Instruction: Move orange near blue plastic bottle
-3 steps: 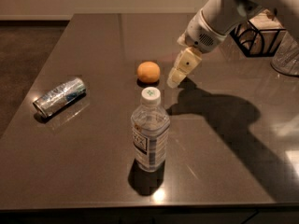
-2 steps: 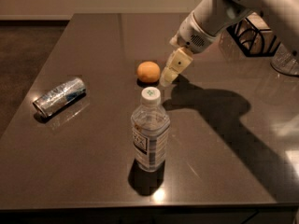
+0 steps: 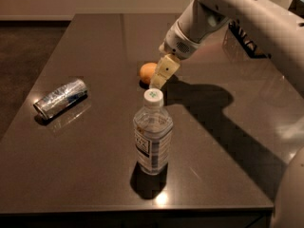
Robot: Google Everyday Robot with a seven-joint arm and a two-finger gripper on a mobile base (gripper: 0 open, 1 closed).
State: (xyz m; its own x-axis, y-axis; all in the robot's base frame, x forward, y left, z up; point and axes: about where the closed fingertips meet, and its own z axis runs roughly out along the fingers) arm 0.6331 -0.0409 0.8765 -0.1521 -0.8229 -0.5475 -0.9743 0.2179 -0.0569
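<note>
Spanning the view, a dark counter (image 3: 95, 175) is shown with the robot's white arm (image 3: 237, 13) reached in from its right edge. A blue plastic bottle (image 3: 153, 137) is stood upright, cap on, toward the middle of the near edge. A crushed silver can (image 3: 60, 99) is laid on its side close to the left edge. The gripper (image 3: 159, 77) is held low over the middle of the counter, just beside the orange (image 3: 146, 72) on its right and partly in front of it. It is spread open, but contact with the fruit cannot be confirmed. The orange is rested on the counter, apart from the bottle, on the side toward the far edge. The step in hand is judged to be the grasp. It would be done well if the gripper were centred on the round fruit before closing, so that it is not nudged into a roll. The carry toward the near edge should be kept clear of the cap, since the tall bottle could easily be toppled.
</note>
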